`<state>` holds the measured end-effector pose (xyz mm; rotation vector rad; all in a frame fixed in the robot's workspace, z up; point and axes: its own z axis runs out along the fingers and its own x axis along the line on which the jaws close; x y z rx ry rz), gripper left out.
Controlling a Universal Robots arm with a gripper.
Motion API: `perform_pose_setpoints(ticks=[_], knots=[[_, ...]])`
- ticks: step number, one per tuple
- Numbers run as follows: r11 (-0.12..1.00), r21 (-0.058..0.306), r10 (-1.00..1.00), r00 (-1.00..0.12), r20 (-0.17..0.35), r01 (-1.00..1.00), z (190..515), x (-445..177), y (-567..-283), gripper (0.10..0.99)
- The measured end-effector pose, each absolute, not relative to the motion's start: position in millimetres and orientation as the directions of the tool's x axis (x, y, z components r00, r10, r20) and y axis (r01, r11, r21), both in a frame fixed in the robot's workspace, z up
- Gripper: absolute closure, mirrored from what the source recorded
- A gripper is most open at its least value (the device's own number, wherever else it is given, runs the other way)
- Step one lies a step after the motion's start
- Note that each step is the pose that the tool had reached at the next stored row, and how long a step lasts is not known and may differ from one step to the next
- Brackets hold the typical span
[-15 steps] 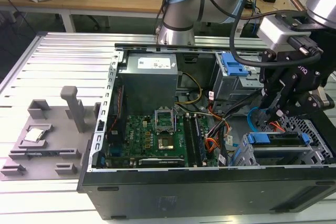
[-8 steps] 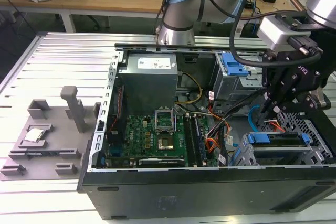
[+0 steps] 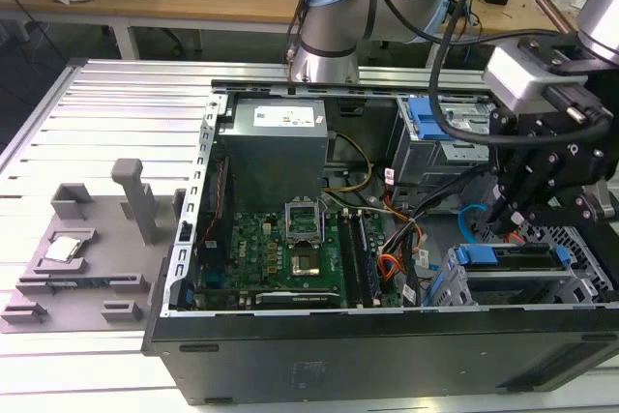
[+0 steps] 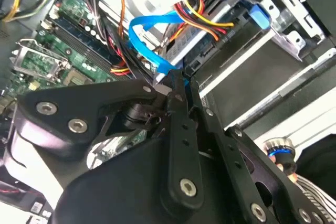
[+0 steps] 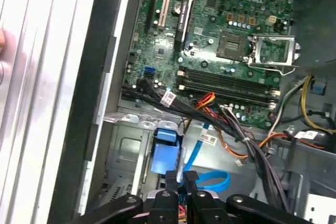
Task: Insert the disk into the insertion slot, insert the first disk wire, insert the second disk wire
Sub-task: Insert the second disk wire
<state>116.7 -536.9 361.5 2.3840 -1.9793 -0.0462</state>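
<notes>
**Inspector:** What is obscured?

**Assistant:** In the exterior view the gripper [image 3: 510, 222] covers the rear of the disk [image 3: 513, 258]; its fingertips are hard to make out there. In the second wrist view the gripper [image 4: 178, 85] has its fingers pressed together, pinching the second disk wire [image 4: 143, 45] at its end, by the disk's back edge.

**Inspector:** Counts?

**Assistant:** One disk, seated in the insertion slot [image 3: 571, 282] at the exterior view's lower right. One blue looped cable. One motherboard [image 3: 276, 253].

**Inspector:** Obstructions?

**Assistant:** A bundle of red, orange and black wires [image 5: 231, 124] crosses just beside the loop. A second drive cage [image 3: 445, 137] stands behind.
</notes>
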Motion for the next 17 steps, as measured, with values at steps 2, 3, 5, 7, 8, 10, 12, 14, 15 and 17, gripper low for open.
perform_pose_setpoints(ticks=[2, 3, 5, 7, 8, 10, 12, 14, 15, 17], knots=[[-0.171, 0.052, -0.985, 0.172, 0.004, -0.984, 357.8, 116.7, -537.4, 0.922], [-0.162, 0.052, -0.987, 0.162, 0.005, -0.985, 356.0, 116.8, -537.4, 0.922], [-0.142, 0.052, -0.99, 0.143, 0.005, -0.988, 351.3, 118.9, -537.4, 0.922], [-0.137, 0.052, -0.99, 0.138, 0.007, -0.989, 349.2, 125.9, -537.4, 0.922], [-0.135, 0.053, -0.991, 0.136, 0.011, -0.989, 348.7, 131.0, -537.4, 0.922], [-0.128, 0.053, -0.992, 0.128, 0.012, -0.99, 347.6, 135.0, -539.0, 0.922], [-0.12, 0.053, -0.993, 0.121, 0.012, -0.991, 346.5, 138.6, -539.2, 0.922], [-0.116, 0.053, -0.993, 0.117, 0.012, -0.992, 345.4, 140.2, -540.0, 0.922], [-0.116, 0.054, -0.993, 0.117, 0.012, -0.992, 345.1, 140.2, -540.3, 0.922], [-0.116, 0.053, -0.993, 0.117, 0.012, -0.992, 344.5, 140.3, -540.9, 0.922]])
